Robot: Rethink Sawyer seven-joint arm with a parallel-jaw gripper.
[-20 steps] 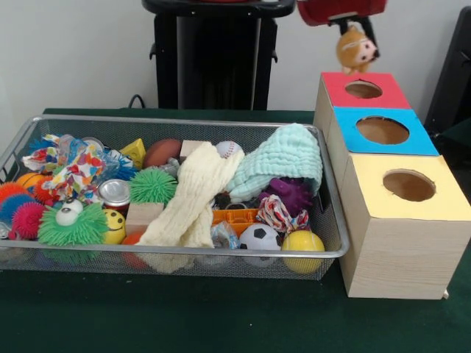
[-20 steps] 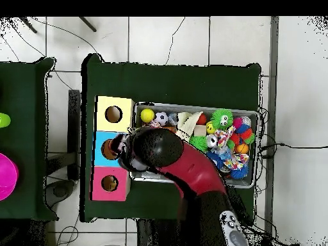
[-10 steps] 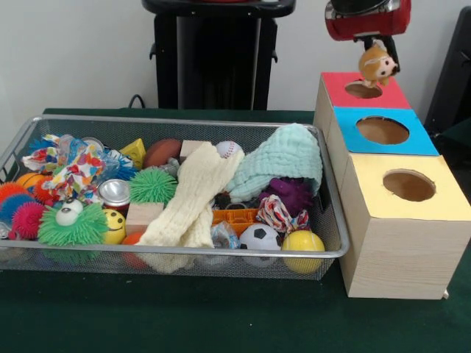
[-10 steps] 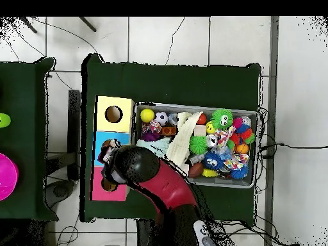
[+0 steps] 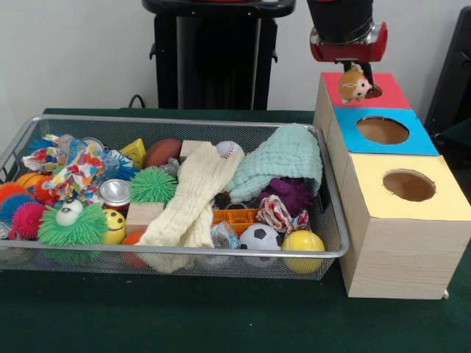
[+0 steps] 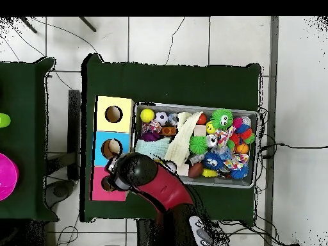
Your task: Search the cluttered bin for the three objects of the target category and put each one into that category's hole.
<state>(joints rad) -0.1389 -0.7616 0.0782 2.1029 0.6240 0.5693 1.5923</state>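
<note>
Plush toy [image 5: 355, 84] now hanging lower, right at red box hole [image 5: 374, 92]; hand [image 5: 358, 73] gripping it, having come down. We are judging release next.

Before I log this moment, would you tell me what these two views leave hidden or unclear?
- Red hole: in the overhead view the arm covers part of it; in the front view the stuffed toy hides most of it.
- Hand: how it grips the toy is unclear in the front view; also unclear from overhead.
- Inside of the blue box and yellow box: only partly seen in both views.
- Bin bottom: buried under cloths and toys.
</note>
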